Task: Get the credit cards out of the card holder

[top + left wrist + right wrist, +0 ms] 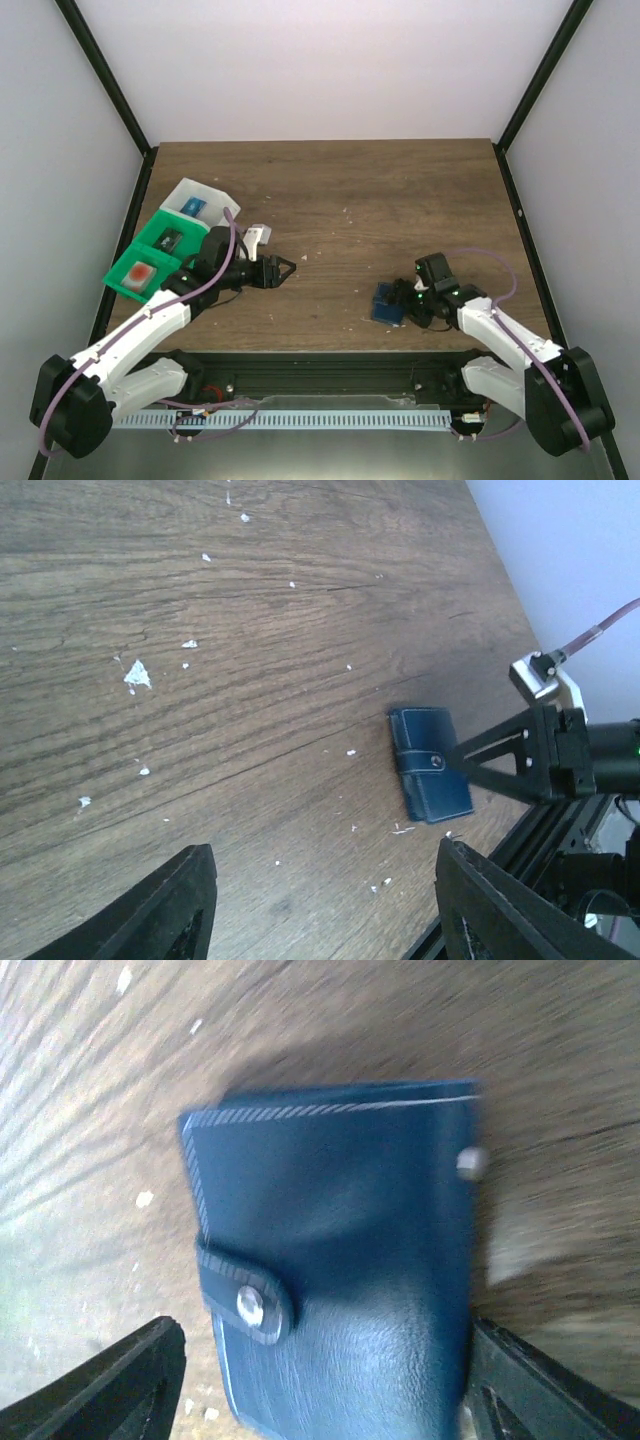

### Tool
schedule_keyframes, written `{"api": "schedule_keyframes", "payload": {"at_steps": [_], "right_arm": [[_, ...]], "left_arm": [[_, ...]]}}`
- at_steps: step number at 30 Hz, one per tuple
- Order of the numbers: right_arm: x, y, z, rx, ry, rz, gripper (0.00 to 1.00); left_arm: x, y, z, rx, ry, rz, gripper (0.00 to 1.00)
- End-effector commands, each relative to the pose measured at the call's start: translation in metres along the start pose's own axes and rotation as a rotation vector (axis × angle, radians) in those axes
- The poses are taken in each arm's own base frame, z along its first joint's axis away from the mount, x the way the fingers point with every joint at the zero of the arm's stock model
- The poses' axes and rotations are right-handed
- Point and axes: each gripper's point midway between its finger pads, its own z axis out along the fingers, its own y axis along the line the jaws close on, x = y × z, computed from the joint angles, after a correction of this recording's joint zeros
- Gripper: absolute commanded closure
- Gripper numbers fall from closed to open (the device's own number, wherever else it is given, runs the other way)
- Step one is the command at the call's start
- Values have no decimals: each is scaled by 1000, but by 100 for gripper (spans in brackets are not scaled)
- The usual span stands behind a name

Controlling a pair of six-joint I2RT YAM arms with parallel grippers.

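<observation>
On the tabletop [400, 190], top view: the card holder [383, 304] lies near the front edge, right of centre. The right end effector [398, 300] sits at it. The left end effector [280, 271] hovers well apart to the left, jaws spread, holding nothing. A white bin [195, 195] and two green bins [150, 232] stand by the left arm; the nearer green one holds one card [140, 272].

Left wrist view: the fingers [180, 910] stand apart with bare wood between them. The card holder's strap [420, 764] is snapped shut.

Right wrist view: the fingers [130, 1380] straddle the card holder, set wider than it. One finger stands clear of the strap edge. Nothing is gripped.
</observation>
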Motion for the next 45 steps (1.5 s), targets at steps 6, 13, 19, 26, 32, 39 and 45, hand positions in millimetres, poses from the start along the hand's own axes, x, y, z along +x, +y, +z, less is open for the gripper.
{"api": "schedule_keyframes", "payload": {"at_steps": [6,13,19,26,32,39,45], "right_arm": [[23,19,11,-50,36,-51,37],[6,-1,12,-27,-118,17,42],[8,1,19,-127,-142,57,46],[10,1,27,-158,-143,54,65],[-4,44,13,-285,-168,-35,99],[-5,107,-19,-406,-151,-102,100],[4,142,-25,-429,-135,-157,100]], "left_arm": [[11,-9,7,104,8,-66,43],[21,-11,16,133,48,-95,46],[20,-13,17,151,46,-111,48],[22,-13,20,155,54,-123,54],[30,-17,25,182,75,-140,57],[31,-36,36,183,105,-81,56],[28,-61,51,217,130,-40,52]]}}
